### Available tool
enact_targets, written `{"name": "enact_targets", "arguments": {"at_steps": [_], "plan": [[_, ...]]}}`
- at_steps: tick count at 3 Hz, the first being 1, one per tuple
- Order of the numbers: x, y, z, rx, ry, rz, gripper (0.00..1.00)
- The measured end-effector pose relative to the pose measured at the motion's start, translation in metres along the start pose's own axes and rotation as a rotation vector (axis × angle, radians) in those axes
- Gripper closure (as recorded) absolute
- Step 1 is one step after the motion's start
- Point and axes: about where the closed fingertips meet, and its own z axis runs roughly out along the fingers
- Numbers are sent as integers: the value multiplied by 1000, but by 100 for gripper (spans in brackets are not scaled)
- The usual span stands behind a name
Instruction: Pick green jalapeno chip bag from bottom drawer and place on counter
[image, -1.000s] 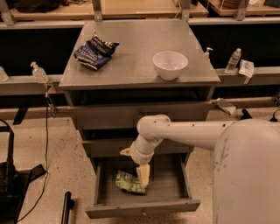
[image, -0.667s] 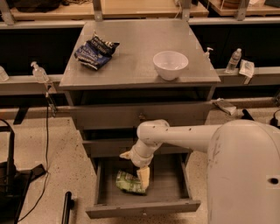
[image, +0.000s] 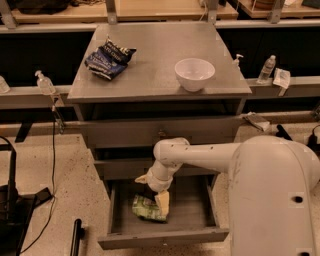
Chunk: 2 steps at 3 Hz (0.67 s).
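The green jalapeno chip bag (image: 146, 208) lies on the grey floor of the open bottom drawer (image: 200, 212), left of its middle. My gripper (image: 161, 203) reaches down into the drawer from the white arm and sits against the bag's right end. The counter (image: 155, 65) is the grey cabinet top above the drawers.
A dark blue-black chip bag (image: 108, 57) lies at the counter's back left and a white bowl (image: 194, 73) stands at its right. Clear bottles (image: 266, 68) stand on the ledges beside the cabinet. My white body (image: 275, 200) fills the lower right. A black stand (image: 10, 210) is at the left.
The arm has shifted slightly left and lower over the drawer. The gripper stays at the bag's right end and the bag has not moved.
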Motion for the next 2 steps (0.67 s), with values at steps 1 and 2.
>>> {"name": "enact_targets", "arguments": {"at_steps": [1,2], "plan": [[19,-13,63,-52,-1,-38,0],[42,-11,115,-56,33,-5,0]]}}
